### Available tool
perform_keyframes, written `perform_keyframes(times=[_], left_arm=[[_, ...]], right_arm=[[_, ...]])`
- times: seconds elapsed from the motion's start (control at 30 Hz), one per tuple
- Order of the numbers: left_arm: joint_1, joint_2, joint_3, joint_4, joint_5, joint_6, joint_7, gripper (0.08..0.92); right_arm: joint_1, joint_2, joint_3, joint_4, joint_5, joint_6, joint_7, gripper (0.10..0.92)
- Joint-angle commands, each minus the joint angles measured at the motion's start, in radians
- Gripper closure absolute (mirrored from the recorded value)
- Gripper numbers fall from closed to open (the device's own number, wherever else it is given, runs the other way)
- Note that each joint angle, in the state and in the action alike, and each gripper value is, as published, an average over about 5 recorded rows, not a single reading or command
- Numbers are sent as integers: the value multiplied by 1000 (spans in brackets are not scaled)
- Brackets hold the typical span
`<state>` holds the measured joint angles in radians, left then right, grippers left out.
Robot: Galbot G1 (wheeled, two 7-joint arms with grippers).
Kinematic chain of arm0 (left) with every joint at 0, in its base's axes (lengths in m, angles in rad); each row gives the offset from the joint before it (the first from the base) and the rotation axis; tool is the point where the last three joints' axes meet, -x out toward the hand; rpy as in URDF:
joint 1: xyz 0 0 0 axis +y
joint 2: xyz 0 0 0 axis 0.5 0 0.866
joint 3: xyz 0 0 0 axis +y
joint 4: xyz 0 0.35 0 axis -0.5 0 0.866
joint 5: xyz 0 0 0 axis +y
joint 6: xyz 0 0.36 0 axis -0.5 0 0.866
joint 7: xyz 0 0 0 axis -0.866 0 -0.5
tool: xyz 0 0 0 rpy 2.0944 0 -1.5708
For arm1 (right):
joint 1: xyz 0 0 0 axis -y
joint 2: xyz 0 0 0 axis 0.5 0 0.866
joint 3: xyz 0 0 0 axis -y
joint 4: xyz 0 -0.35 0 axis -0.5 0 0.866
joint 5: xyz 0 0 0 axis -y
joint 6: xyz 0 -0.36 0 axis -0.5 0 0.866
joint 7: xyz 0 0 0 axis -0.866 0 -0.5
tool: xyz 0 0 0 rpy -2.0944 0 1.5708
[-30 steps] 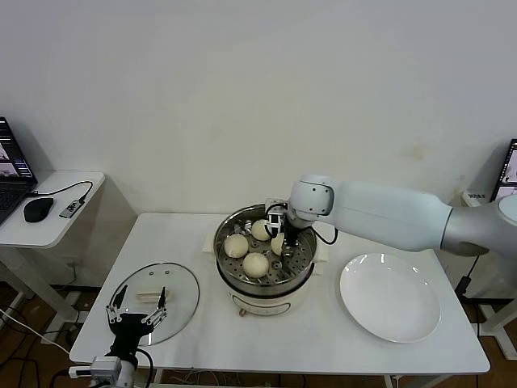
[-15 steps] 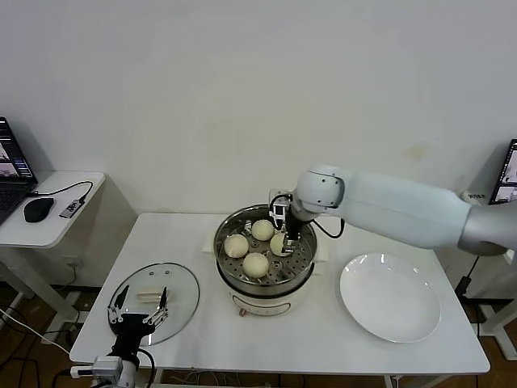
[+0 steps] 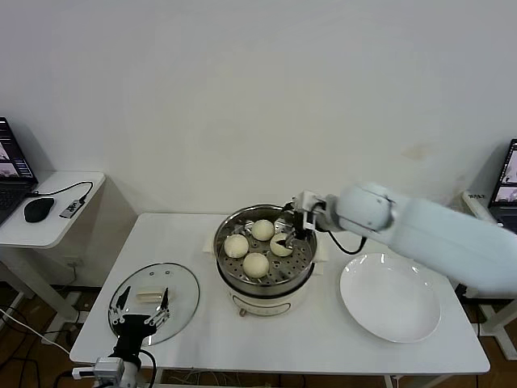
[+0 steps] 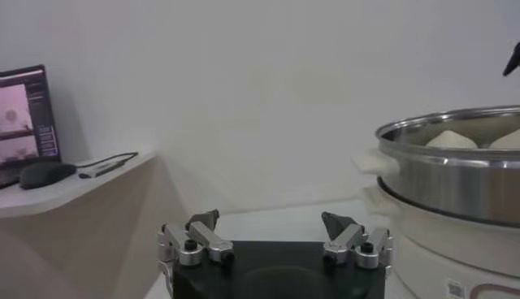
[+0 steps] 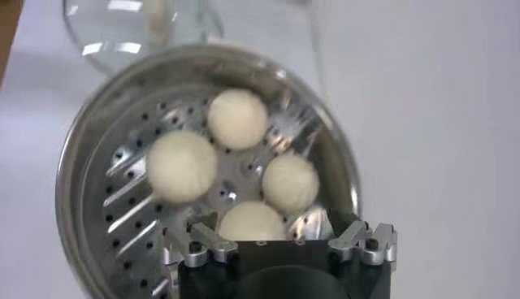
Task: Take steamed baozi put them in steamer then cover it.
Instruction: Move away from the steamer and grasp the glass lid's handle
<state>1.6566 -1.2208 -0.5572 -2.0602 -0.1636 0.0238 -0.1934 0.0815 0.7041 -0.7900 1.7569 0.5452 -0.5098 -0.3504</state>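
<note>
Four round cream-white steamed baozi [image 3: 256,263] now all on the perforated tray of the shiny steel steamer [image 3: 263,288], mid-worktop. Right gripper [image 3: 296,232], jaws apart and empty, lifted back toward the right rim since releasing the last bun. Remaining: covering. Clear glass cover [image 3: 154,301] flat at near left, left gripper [image 3: 139,317] spread just above.

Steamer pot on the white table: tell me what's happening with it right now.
All four round cream-white baozi sit on the perforated tray of the shiny steel steamer. The right gripper is open and empty above the pot's right rim. The white plate is empty. The clear glass cover lies flat on the table, with the open left gripper at its near edge; covering is not yet done.
</note>
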Motion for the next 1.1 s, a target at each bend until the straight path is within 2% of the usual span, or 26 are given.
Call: perform_keyframes(times=[0.03,0.23,0.5,0.63,0.77,1.1], left_arm=[[7,-3,-6,-2,25,-8,-2,177],[25,1,-28,23,207,-4,-24,177],[60,38,-136,103,713,6,-18,177],[86,80,-186,164,915,-41,-18,177],[58,118,-198,242,1086,-117,-42,177],[-88,194,-68,403,1189,-152,-31,177]], right_arm=[[-860,-98,814,143,-187,343,226,203],[-1246,94,1218,145,-344,533,168,203],[-1496,343,1537,138,-442,714,132,203],[-1555,424,1630,182,-432,715,137,203],[-1607,469,1719,219,-382,686,153,203],[-1708,556,1827,192,-343,637,228,203]])
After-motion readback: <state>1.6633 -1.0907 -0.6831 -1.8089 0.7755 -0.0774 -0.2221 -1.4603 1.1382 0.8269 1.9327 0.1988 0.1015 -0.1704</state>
